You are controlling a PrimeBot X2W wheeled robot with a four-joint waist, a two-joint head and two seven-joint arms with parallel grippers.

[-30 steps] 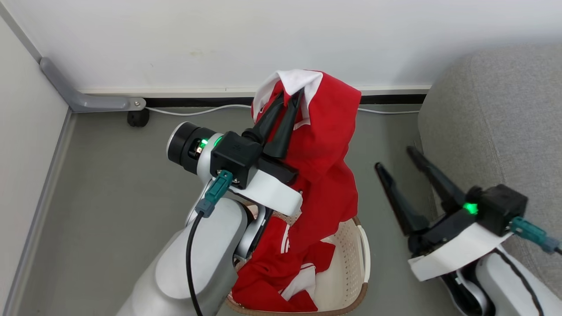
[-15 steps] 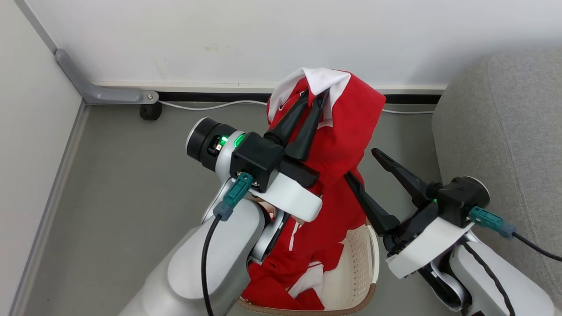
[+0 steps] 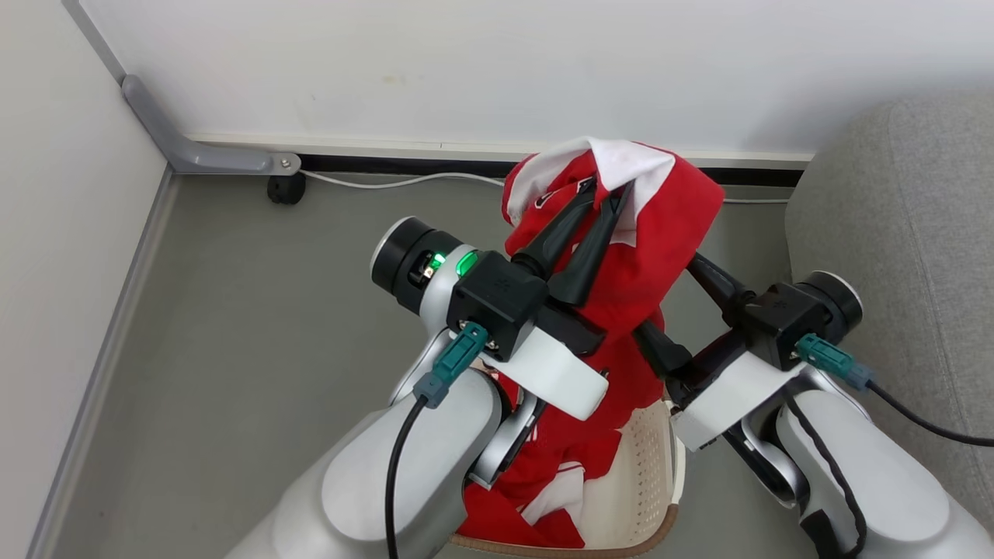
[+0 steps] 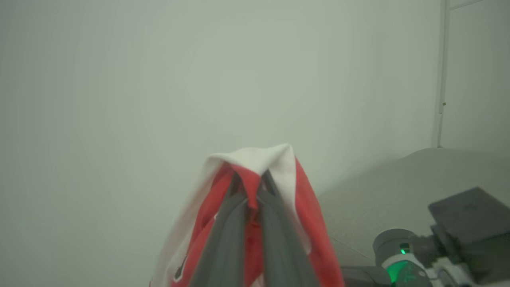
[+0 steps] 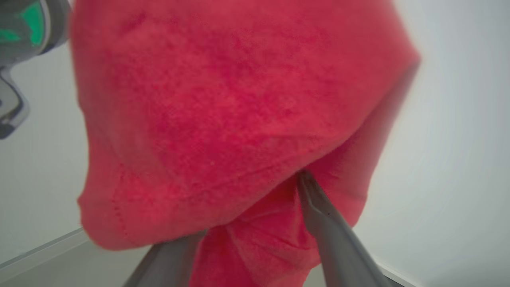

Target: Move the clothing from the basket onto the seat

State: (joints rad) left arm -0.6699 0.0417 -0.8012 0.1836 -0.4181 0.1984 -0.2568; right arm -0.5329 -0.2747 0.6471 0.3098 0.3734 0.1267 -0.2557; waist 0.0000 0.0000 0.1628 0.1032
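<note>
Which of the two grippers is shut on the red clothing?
The left gripper: its fingers pinch the clothing at its white-trimmed top. The right gripper stands open, fingers astride the hanging cloth.

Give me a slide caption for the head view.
Left gripper shut on a red garment lifted above the basket; open right gripper around its hanging folds, sofa at right.

Looks like a home-style test room: grey sofa (image 3: 893,233), laundry basket (image 3: 652,473), bare white wall (image 3: 466,70) (cable (image 3: 404,182) along skirting (image 3: 373,146)).

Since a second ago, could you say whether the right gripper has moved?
Yes: the right gripper has swung away from the sofa, its open fingers straddling the hanging garment.
</note>
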